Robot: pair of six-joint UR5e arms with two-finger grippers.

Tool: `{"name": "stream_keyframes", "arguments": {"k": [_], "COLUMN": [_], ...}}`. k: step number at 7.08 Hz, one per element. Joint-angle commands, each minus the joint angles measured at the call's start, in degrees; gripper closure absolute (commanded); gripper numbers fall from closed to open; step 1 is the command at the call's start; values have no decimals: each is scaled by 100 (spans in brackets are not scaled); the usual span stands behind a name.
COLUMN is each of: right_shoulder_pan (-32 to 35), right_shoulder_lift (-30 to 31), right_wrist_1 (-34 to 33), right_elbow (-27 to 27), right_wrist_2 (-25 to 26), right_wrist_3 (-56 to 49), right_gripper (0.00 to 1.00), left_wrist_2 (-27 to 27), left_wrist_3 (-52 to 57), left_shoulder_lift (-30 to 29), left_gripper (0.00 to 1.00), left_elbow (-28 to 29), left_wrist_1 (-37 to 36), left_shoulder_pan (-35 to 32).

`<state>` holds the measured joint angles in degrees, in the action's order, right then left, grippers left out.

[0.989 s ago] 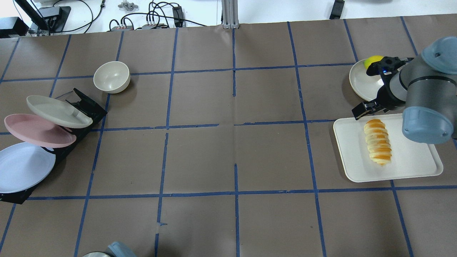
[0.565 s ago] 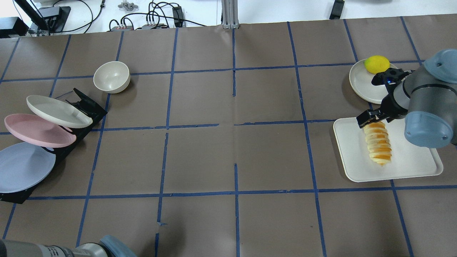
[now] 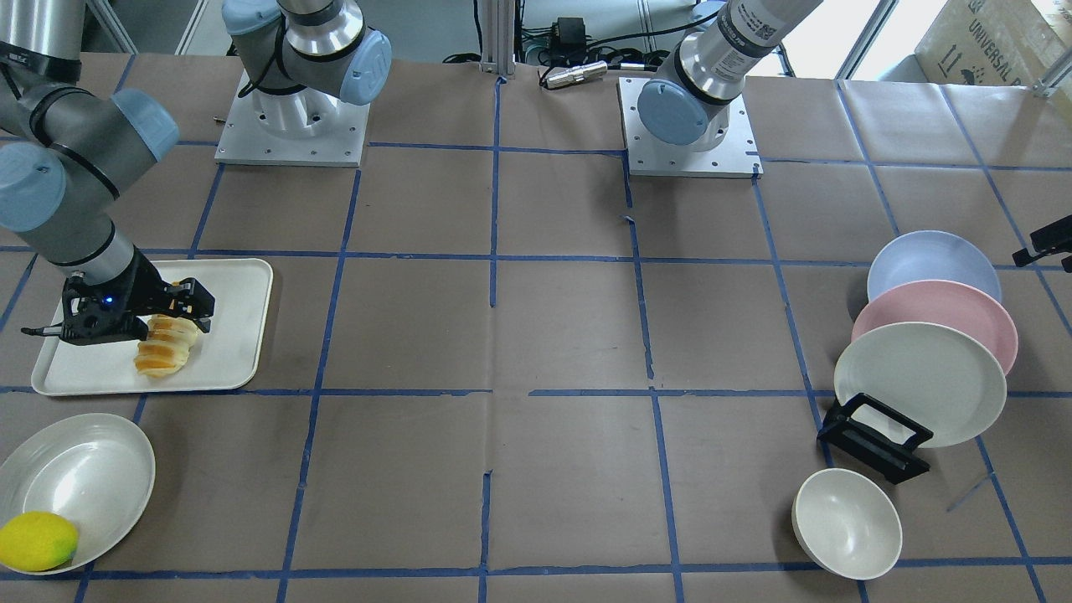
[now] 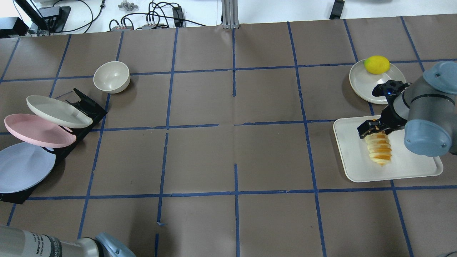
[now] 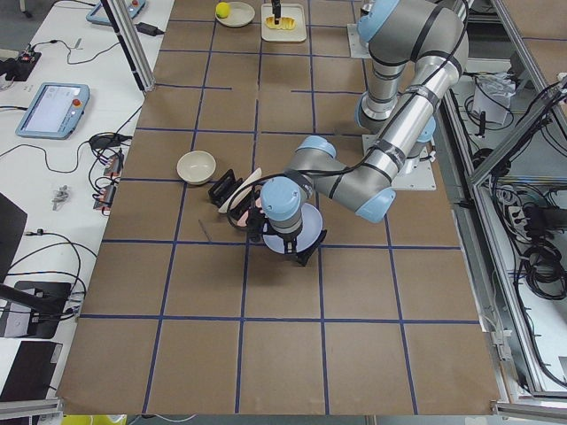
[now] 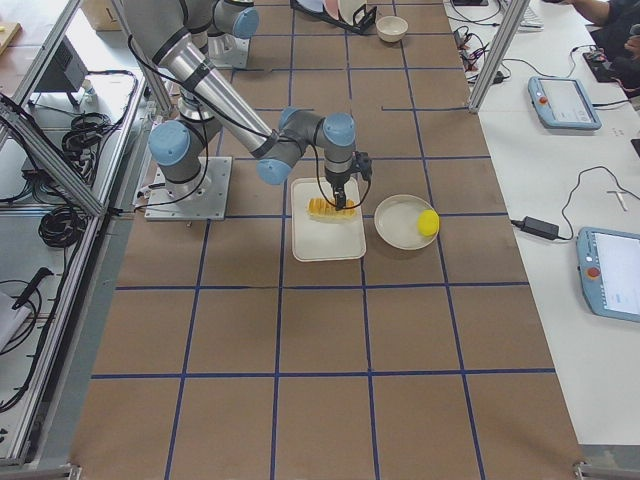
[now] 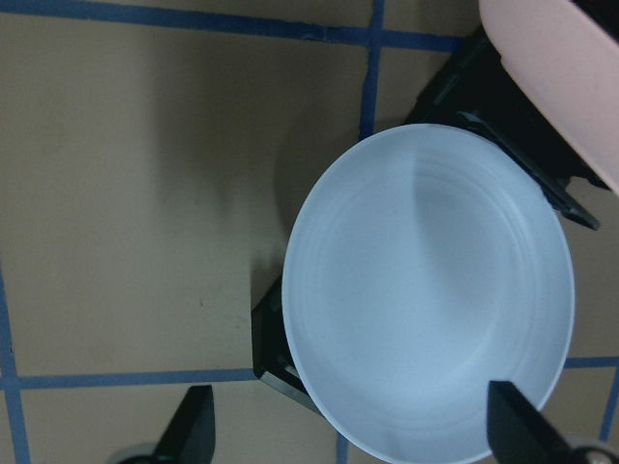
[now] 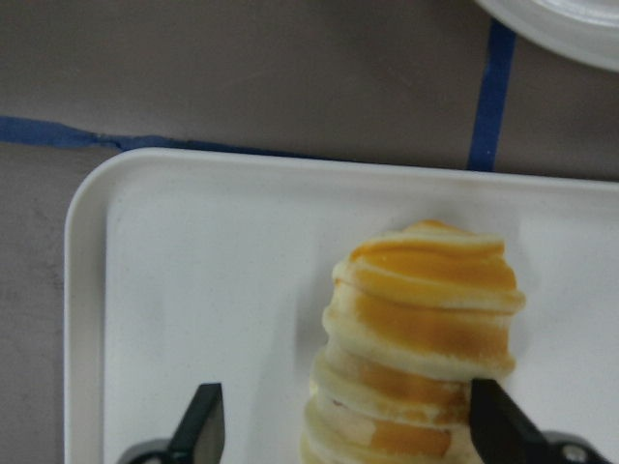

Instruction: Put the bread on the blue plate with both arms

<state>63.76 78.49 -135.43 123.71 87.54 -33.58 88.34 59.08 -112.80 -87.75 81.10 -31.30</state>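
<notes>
The bread point(image 4: 379, 150) lies on a white tray point(image 4: 410, 167) at the right; it also shows in the front view point(image 3: 163, 352) and the right wrist view point(image 8: 426, 329). My right gripper point(image 4: 377, 129) is open, with a finger on each side of the bread's far end point(image 8: 350, 425). The blue plate point(image 4: 23, 167) leans in a black rack at the far left. My left gripper point(image 7: 350, 430) is open and empty, hovering over the blue plate point(image 7: 426, 300). In the overhead view only the left arm's elbow shows, at the bottom left.
A pink plate point(image 4: 35, 130) and a cream plate point(image 4: 57, 111) lean in the same rack behind the blue one. A cream bowl point(image 4: 111, 76) stands beyond the rack. A cream plate point(image 4: 364, 84) with a yellow lemon point(image 4: 376, 64) sits just past the tray.
My right gripper has moved from over the lemon plate back toward the robot and now straddles the bread's far end. The left arm has come into view at the bottom left.
</notes>
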Motion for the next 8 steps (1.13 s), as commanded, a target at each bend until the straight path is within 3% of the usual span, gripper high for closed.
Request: {"name": "stream_keyframes", "arguments": {"k": [1, 2, 4, 7, 8], "right_shoulder_pan": [-154, -162, -128, 21, 327], "right_shoulder_lift": [-1, -1, 104, 237, 237], "right_wrist_1": [69, 87, 409, 1744, 2166], "right_elbow": [83, 92, -30, -1082, -1425], "right_wrist_2": [35, 44, 70, 10, 9], "right_wrist_3": [-26, -26, 70, 71, 71], "right_gripper": [81, 92, 94, 91, 91], "left_wrist_2": [-168, -490, -643, -608, -590], "left_wrist_3": [323, 323, 341, 288, 279], "left_shoulder_lift": [-286, -408, -611, -646, -655], "left_gripper": [0, 0, 1, 17, 18], "left_elbow": [108, 126, 135, -49, -58], "left_wrist_1": [-94, -85, -85, -76, -33], "left_shoulder_pan": [106, 106, 106, 89, 89]}}
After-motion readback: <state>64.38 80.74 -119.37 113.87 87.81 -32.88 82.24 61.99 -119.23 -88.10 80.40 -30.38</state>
